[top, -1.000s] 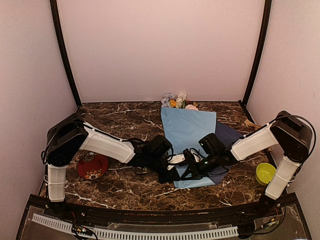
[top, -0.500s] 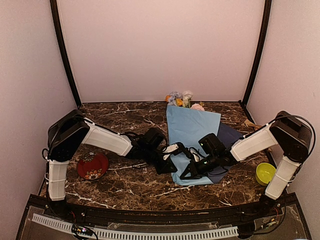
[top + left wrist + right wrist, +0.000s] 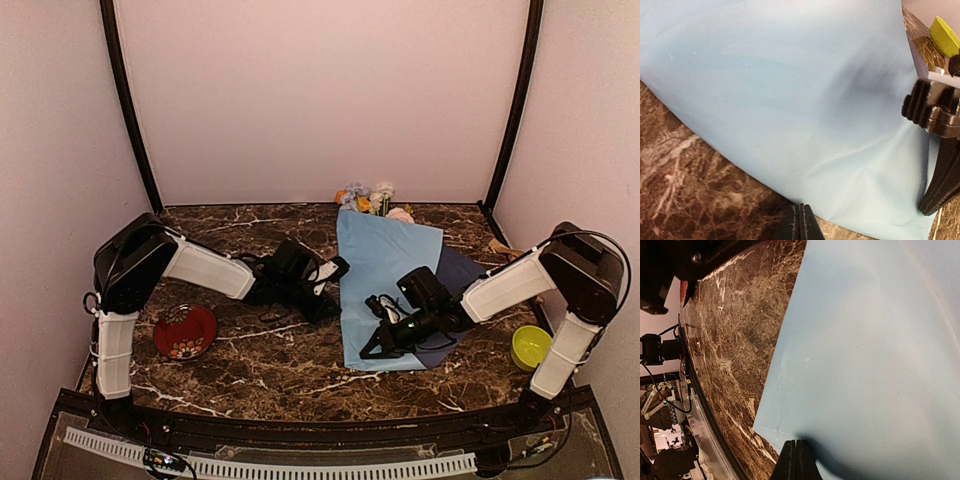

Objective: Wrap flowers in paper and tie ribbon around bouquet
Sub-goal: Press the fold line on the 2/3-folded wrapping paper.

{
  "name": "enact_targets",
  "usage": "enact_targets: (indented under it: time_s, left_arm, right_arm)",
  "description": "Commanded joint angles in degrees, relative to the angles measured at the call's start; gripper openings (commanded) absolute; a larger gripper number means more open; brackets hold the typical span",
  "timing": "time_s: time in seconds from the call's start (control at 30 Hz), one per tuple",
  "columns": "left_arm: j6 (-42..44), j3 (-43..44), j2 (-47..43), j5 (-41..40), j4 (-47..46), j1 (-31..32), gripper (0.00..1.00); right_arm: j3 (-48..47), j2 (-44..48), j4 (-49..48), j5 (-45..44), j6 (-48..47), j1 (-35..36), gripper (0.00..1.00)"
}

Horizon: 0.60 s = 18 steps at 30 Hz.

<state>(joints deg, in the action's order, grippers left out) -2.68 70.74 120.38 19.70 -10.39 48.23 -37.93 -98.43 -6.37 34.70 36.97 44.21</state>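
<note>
The light blue paper (image 3: 385, 265) lies folded over the flowers, and its navy inside (image 3: 458, 270) shows at the right. Small flower heads (image 3: 368, 197) stick out at its far end. My left gripper (image 3: 325, 308) is shut and empty; in the left wrist view the left gripper (image 3: 801, 224) stands over the marble right at the paper's (image 3: 790, 90) left edge. My right gripper (image 3: 368, 348) is also shut. Its tips (image 3: 796, 452) sit over the paper (image 3: 875, 350) near its near left corner; whether they touch it I cannot tell. A tan ribbon (image 3: 499, 247) lies at the back right.
A red patterned dish (image 3: 185, 332) sits by the left arm's base. A yellow-green bowl (image 3: 530, 347) stands at the near right, the same bowl (image 3: 945, 36) showing in the left wrist view. The right gripper's fingers (image 3: 937, 185) reach into that view too.
My left gripper has drawn back to the left and farther away, off the paper's near end. The paper bundle and its flower heads have shifted slightly right. The right arm has hardly moved.
</note>
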Motion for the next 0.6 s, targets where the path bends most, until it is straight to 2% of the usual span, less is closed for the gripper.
enact_targets:
  time_s: [0.0, 0.13, 0.57]
  left_arm:
    - [-1.61, 2.27, 0.88, -2.03, -1.62, -0.15, 0.00]
    - [-1.00, 6.48, 4.12, -3.75, 2.87, -0.59, 0.00]
    - [1.51, 6.36, -0.73, -4.18, 0.06, 0.90, 0.00]
  right_arm:
    - [2.21, -2.73, 7.85, -1.84, 0.06, 1.63, 0.00]
    - [2.15, -2.69, 8.32, -1.96, -0.23, 1.75, 0.00]
    - [1.85, -2.80, 8.65, -1.93, -0.06, 1.88, 0.00]
